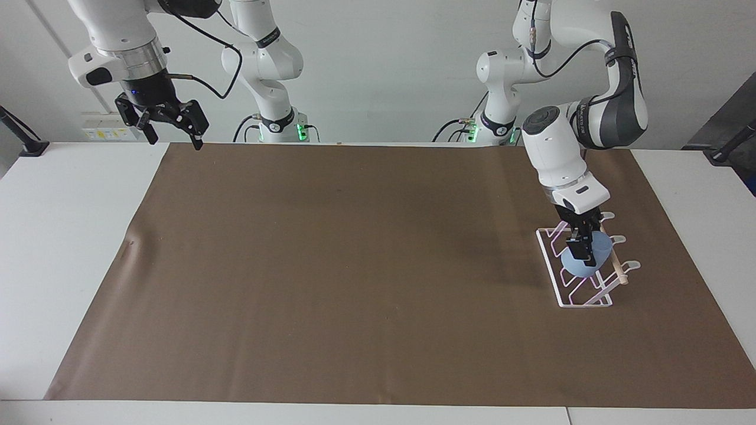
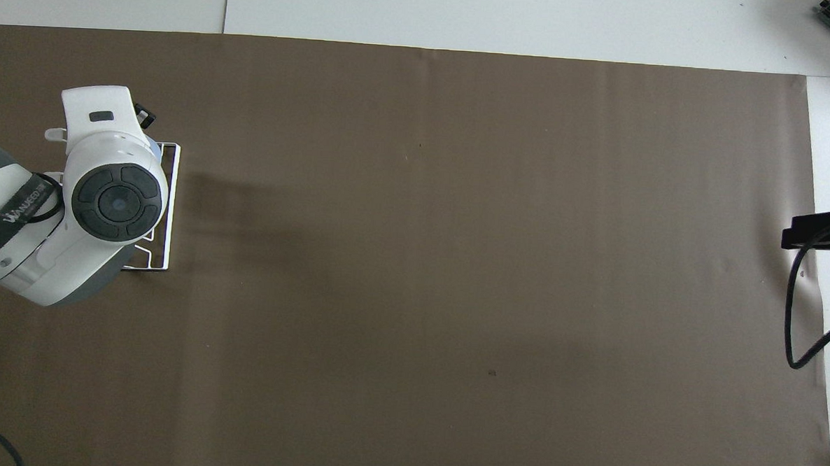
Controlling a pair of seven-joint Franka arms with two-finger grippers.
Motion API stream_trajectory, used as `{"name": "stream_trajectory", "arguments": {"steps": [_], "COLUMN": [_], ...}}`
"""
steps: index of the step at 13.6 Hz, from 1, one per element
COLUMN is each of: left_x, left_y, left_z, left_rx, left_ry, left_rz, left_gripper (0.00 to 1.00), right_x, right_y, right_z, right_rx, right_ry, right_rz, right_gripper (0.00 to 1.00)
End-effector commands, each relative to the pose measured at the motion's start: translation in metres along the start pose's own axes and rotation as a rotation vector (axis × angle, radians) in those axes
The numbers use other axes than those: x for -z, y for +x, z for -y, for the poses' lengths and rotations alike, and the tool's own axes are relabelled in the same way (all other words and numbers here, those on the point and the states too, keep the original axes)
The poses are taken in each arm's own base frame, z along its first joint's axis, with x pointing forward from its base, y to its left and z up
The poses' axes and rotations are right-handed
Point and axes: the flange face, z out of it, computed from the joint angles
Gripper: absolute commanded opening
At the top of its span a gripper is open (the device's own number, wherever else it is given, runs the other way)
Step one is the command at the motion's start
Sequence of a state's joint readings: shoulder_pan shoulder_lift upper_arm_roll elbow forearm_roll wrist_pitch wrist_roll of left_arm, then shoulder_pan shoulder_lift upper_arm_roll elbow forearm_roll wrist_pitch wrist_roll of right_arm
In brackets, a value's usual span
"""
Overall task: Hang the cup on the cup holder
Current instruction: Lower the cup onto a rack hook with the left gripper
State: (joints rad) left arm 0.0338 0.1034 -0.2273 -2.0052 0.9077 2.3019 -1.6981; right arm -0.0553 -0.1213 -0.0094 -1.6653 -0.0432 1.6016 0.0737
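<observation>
The light-blue cup (image 1: 592, 261) lies tilted on the prongs of the white wire cup holder (image 1: 568, 290), just beside its wooden dowel (image 1: 615, 263), toward the left arm's end of the table. My left gripper (image 1: 581, 247) reaches down from above and is shut on the cup at the rack. In the overhead view the left arm's wrist (image 2: 112, 199) hides the cup and much of the cup holder (image 2: 171, 205). My right gripper (image 1: 171, 131) hangs open and empty, high over the right arm's end of the table, and waits.
A brown mat (image 1: 354, 265) covers most of the white table (image 1: 65, 236). A black cable hangs from the right arm (image 2: 796, 327) over the mat's edge.
</observation>
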Motion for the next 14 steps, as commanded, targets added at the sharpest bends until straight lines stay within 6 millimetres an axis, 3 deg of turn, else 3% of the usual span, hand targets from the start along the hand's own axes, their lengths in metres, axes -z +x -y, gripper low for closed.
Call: {"name": "stream_trajectory", "arguments": {"steps": [1, 2, 4, 6, 9, 11, 14], "left_x": [-0.001, -0.002, -0.001, 0.0, 0.0, 0.0, 0.0], "left_y": [0.001, 0.0, 0.0, 0.0, 0.0, 0.0, 0.0], "left_z": [0.004, 0.004, 0.004, 0.004, 0.003, 0.003, 0.003], "left_rx": [-0.022, -0.023, -0.023, -0.022, -0.025, -0.025, -0.025], "left_ry": [-0.016, -0.015, -0.016, -0.015, -0.016, -0.016, -0.016], "left_rz": [-0.014, -0.013, -0.014, -0.013, -0.013, -0.013, -0.013], "left_gripper": [0.27, 0.3, 0.54, 0.56, 0.56, 0.68, 0.7], "right_x": [0.0, 0.001, 0.008, 0.008, 0.005, 0.005, 0.004], "right_y": [-0.01, -0.01, 0.0, 0.009, 0.007, 0.006, 0.004], "right_z": [-0.001, 0.0, 0.006, 0.006, 0.002, 0.001, 0.004], "right_rx": [0.031, 0.042, 0.052, 0.036, 0.022, 0.018, 0.015], "right_ry": [-0.013, -0.014, -0.025, -0.011, -0.003, 0.006, -0.004], "right_rz": [0.009, 0.009, -0.001, 0.024, 0.033, 0.033, 0.035], "right_gripper": [1.0, 1.0, 1.0, 1.0, 1.0, 1.0, 1.0]}}
